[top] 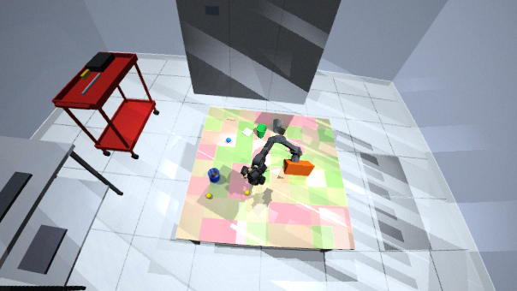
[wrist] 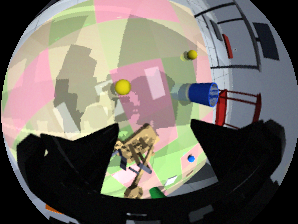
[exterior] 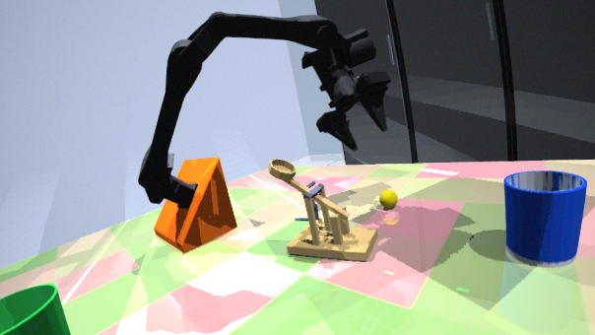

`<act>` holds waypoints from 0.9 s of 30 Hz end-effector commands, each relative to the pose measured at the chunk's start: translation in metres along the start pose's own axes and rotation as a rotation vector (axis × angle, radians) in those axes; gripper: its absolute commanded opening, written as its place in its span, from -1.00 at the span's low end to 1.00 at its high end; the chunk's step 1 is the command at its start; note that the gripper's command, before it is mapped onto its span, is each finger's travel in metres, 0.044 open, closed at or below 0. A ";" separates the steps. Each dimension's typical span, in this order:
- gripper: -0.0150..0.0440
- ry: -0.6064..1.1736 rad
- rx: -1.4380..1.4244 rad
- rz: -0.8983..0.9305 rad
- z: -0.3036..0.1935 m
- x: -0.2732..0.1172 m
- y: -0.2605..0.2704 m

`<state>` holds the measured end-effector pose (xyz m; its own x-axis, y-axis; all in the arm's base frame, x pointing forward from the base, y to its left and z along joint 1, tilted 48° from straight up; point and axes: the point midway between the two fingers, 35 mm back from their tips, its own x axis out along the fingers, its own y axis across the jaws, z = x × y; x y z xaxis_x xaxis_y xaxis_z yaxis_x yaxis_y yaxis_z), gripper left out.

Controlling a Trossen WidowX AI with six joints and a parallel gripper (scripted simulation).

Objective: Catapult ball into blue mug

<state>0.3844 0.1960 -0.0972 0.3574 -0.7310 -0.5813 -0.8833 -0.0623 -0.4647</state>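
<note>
My gripper (exterior: 369,139) (wrist: 156,124) is open and empty, raised above the table beyond the catapult. The wooden catapult (exterior: 335,246) (wrist: 146,135) stands on its base with its arm tilted and its round cup (exterior: 282,168) raised, and no ball shows in it. In the top view my arm largely hides the catapult. The blue mug (top: 214,176) (exterior: 544,217) (wrist: 201,94) stands upright, away from the catapult. A dark patch shows inside it in the top view; I cannot tell whether it is a ball. One yellow ball (top: 246,193) (exterior: 388,199) (wrist: 123,87) lies near the catapult.
Another yellow ball (top: 209,195) (wrist: 192,54) lies near the blue mug. A blue ball (top: 228,139) (wrist: 191,158), a white square (top: 247,132), a green mug (top: 261,130) (exterior: 34,315) and a grey cup (top: 277,124) are farther back. An orange wedge (top: 299,168) (exterior: 224,207) stands by my arm's base.
</note>
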 end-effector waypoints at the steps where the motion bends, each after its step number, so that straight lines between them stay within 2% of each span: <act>1: 1.00 -0.061 0.146 0.001 0.005 -0.003 -0.026; 15: 1.00 -0.238 0.588 -0.002 0.003 -0.007 -0.116; 27: 1.00 -0.393 0.959 -0.025 -0.023 -0.012 -0.201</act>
<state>0.5317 0.2037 -0.0034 0.5559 -0.4871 -0.6736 -0.4074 0.5467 -0.7315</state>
